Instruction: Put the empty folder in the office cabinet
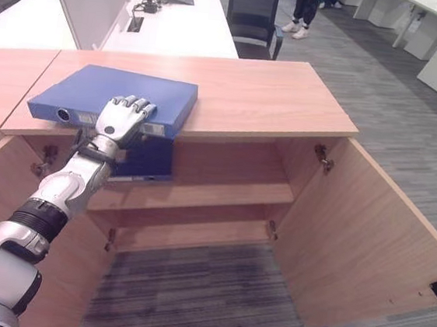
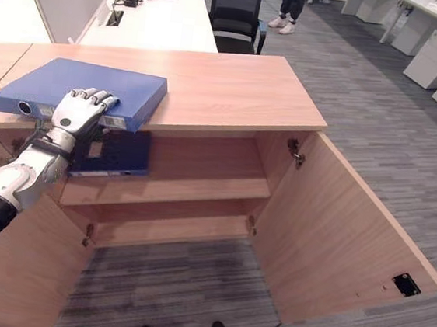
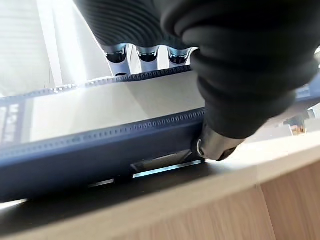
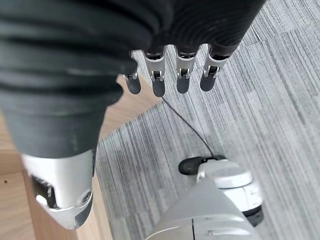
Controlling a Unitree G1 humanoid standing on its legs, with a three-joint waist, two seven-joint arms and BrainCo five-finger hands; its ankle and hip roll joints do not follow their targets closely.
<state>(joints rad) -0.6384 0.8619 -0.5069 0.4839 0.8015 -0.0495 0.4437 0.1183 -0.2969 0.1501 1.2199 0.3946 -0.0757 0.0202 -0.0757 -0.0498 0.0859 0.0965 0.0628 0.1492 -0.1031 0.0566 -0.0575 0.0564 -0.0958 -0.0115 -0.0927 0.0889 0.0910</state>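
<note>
Left hand (image 1: 121, 119) is on the blue folder (image 1: 124, 91), fingers curled over its near spine edge and clamped on it; the left wrist view shows the thumb (image 3: 216, 145) tucked under the spine where it overhangs the cabinet top (image 1: 272, 99). The folder lies flat on that top, toward its left end, directly above the open cabinet (image 1: 224, 187). A second dark blue folder (image 2: 114, 152) already sits on the upper shelf (image 1: 223, 191), right below the hand.

To do this step well: draw the folder toward you off the top, keeping it level so it doesn't pivot on the edge. Then drop below the top and feed it in beside the stored folder, where the shelf is free to the right. Watch the open door (image 1: 367, 241) on the right.

Right hand (image 4: 165, 75) hangs over the carpet, fingers straight and apart, idle.

Can't tell how firmly the thumb bites; the contact is mostly hidden behind the wrist cover. Whether the folder is empty can't be made out. The cabinet's left door is cut off by the arm.
</note>
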